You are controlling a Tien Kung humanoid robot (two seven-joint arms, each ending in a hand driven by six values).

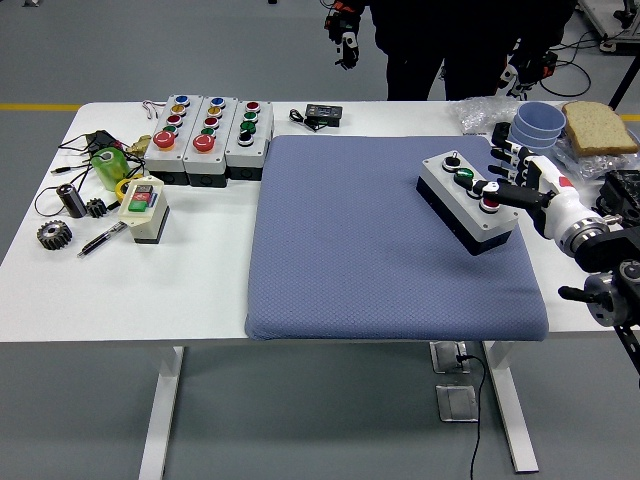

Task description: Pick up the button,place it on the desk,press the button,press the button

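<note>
Grey rectangular button box with a black base (pixel 466 203) lies on the blue textured mat (pixel 380 245), toward the mat's right side. Long axis diagonal: from upper left, far end, to lower right, near end. Button face up. Four controls in a row along that axis: black knob farthest, green next, red at the near end.

Right hand (pixel 515 180), black and white, reaches in from the right edge. Fingers extended, loosely spread, gripping nothing; one fingertip (pixel 487 189) sits at the green button. Actual contact cannot be told.

Left arm out of frame.

White desk (pixel 200 290) carries the mat. Far left: three grey multi-button control boxes (pixel 209 136) side by side. Nearer: small cream two-button switch box (pixel 145 208), dark metal gear (pixel 54 234).

Containers: stack of pale blue plastic cups (pixel 537 125) at far right, upright; contents not discernible. Slice of bread (pixel 598 127) just beside it.

Person in dark clothing (pixel 450 40) at the far side.
</note>
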